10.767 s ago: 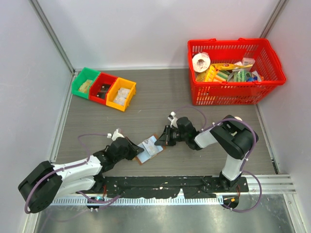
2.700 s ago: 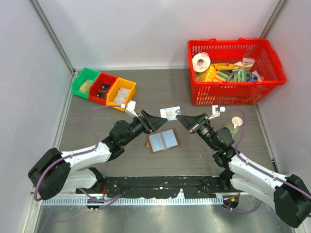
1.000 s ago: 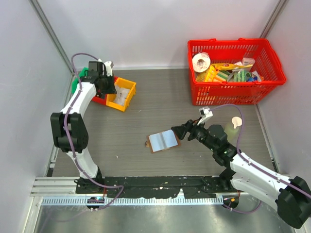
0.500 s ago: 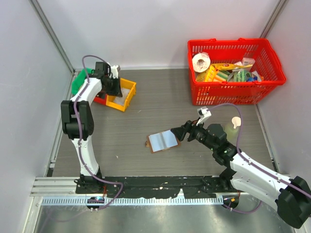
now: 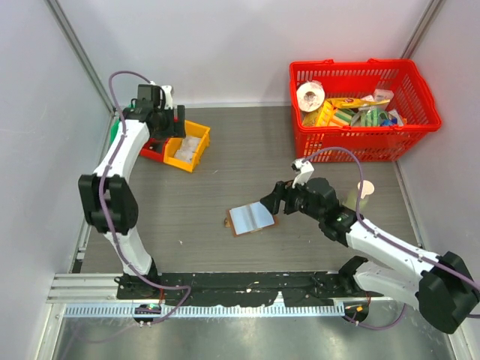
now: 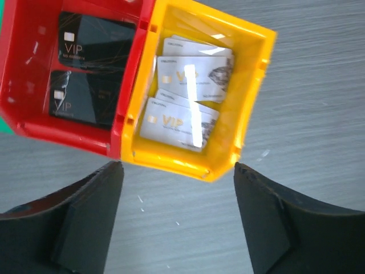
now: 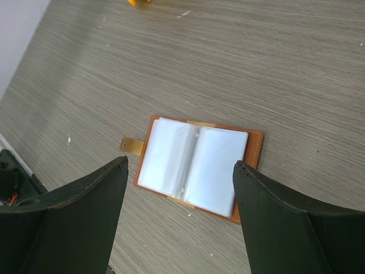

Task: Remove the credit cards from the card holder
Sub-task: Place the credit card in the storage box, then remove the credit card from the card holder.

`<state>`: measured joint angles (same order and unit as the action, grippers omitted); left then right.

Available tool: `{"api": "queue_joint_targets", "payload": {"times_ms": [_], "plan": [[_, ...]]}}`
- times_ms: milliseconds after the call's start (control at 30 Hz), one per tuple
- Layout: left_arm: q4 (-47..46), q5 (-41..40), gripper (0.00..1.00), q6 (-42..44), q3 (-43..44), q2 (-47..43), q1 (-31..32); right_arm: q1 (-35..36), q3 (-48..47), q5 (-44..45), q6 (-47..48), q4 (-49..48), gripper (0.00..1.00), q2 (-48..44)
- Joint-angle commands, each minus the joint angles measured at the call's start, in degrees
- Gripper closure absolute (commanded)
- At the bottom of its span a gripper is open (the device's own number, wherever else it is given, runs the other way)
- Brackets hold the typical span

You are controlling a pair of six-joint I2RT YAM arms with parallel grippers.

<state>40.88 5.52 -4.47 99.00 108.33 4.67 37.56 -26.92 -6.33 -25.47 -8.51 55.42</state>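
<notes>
card holder (image 7: 194,166) open (flat), credit cards (image 6: 181,121) — yellow bin (image 6: 171,164)

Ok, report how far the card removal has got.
Done: pale cards lie in the yellow bin. In hand: nothing; left gripper hangs open above that bin, right gripper open over the opened card holder. Left: can't tell whether its sleeves hold more cards.

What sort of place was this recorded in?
Most likely a lab robot cell, not a home or shop: plain white walls box in a table, and staged props, a red basket and coloured bins, sit on it.
</notes>
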Motion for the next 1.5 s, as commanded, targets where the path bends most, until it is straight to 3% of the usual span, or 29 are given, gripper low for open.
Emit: {"api": "queue_joint_targets", "payload": {"times_ms": [0,300,567,867,1133,1467], "plan": [[-1.59,-2.35,0.14,-7.9,-6.78,-13.91,4.29,0.41,-4.63,0.09,3.67,4.11,0.22,3.29],[-8.53,-4.21,0.08,-21.1,-31.37,-31.06,19.66,5.93,-10.08,4.21,7.19,8.16,0.22,12.08],[-13.81,-9.11,0.11,-27.69,-44.85,-33.81,34.17,10.34,-11.4,6.15,7.9,8.16,0.21,17.44],[-22.33,-11.23,0.17,-32.71,-52.59,-31.61,36.82,10.78,-10.26,6.15,6.58,4.65,0.19,19.55],[-26.73,-9.48,0.41,-34.64,-55.14,-29.06,37.34,13.76,-11.31,11.07,7.54,3.42,0.19,23.24],[-32.09,-8.33,0.59,-37.19,-60.59,-27.74,38.05,18.77,-14.21,16.96,9.13,2.97,0.19,28.6]]}}
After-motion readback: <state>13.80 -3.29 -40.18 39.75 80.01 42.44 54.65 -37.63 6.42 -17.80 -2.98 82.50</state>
